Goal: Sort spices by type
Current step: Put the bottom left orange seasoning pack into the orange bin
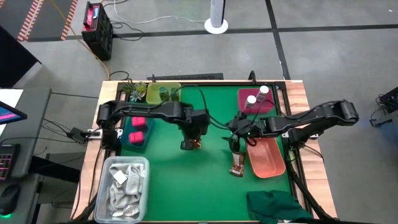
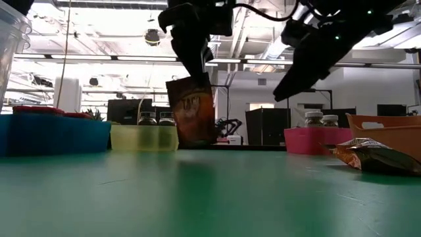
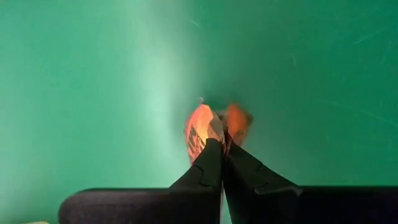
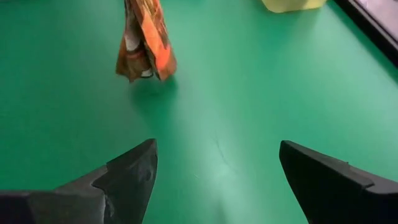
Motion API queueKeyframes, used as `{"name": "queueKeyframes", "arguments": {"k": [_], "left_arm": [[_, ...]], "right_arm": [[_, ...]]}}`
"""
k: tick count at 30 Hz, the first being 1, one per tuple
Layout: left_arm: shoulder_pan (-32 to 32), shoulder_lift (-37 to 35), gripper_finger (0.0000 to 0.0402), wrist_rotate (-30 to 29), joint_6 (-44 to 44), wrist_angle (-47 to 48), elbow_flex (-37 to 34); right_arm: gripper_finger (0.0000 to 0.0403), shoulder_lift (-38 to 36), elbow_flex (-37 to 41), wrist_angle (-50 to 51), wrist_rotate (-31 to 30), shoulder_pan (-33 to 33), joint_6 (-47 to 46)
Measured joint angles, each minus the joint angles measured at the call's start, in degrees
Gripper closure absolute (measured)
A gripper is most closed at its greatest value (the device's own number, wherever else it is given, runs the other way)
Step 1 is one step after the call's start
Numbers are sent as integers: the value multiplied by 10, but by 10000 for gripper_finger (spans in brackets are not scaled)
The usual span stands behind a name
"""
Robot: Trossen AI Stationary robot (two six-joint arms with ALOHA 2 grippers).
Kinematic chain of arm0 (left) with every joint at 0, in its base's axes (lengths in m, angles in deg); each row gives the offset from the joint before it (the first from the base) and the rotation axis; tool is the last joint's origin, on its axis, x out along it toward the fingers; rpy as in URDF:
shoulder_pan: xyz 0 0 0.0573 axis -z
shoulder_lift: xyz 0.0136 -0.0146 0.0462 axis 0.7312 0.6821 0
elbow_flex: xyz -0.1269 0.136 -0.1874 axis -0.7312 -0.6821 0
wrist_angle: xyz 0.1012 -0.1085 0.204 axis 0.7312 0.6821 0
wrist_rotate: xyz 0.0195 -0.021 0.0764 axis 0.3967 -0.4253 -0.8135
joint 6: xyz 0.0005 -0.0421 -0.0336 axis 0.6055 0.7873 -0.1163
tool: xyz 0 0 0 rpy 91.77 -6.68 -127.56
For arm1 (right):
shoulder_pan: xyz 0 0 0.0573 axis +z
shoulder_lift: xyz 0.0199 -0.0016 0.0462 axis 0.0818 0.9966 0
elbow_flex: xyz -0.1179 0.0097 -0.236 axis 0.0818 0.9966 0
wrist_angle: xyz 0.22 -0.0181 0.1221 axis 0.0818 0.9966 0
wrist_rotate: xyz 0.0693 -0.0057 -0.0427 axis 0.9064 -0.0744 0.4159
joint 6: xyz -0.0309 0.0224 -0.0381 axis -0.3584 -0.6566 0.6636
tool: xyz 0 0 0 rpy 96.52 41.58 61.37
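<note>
Low view: left fingers pinch brown sachet top; right fingers spread, empty.

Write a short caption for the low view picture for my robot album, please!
The left end effector dangles a brown sachet above the green mat.

- A robot lab or workshop, not a home.
- Grey concrete floor with red-and-white hazard tape along one edge.
- Cables trail over the floor to a black and red power unit.
- The wooden worktop carries a green mat, with two dark robot arms mounted at its sides.
- The low view shows strip ceiling lights, exposed ducts and dark monitors behind.
- A lit screen and keyboard stand beside the worktop.
</note>
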Motion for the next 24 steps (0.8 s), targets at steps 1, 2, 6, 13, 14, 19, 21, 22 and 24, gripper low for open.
{"name": "queueKeyframes", "arguments": {"k": [1,2,6,13,14,19,21,22,24], "left_arm": [[0,2,401,1,2,2,0],[0,3,401,1,5,3,0],[0,3,398,2,7,1,-1],[15,2,393,1,20,-11,-1],[18,2,393,1,21,-16,-1],[24,6,392,1,20,-23,-2],[24,10,392,1,24,-17,-2],[25,12,392,1,25,-14,-2],[27,19,392,1,26,-16,-2]], "right_arm": [[42,-3,0,8,-8,2,-2],[42,-5,0,19,-15,5,-4],[42,-6,0,29,-24,6,-16],[42,0,0,9,-23,23,-21],[42,0,0,5,-24,26,-20],[42,0,0,-15,-24,38,-21],[42,0,0,-13,-24,41,-21],[42,0,0,-13,-24,43,-22],[42,0,0,-13,-24,46,-23]]}}
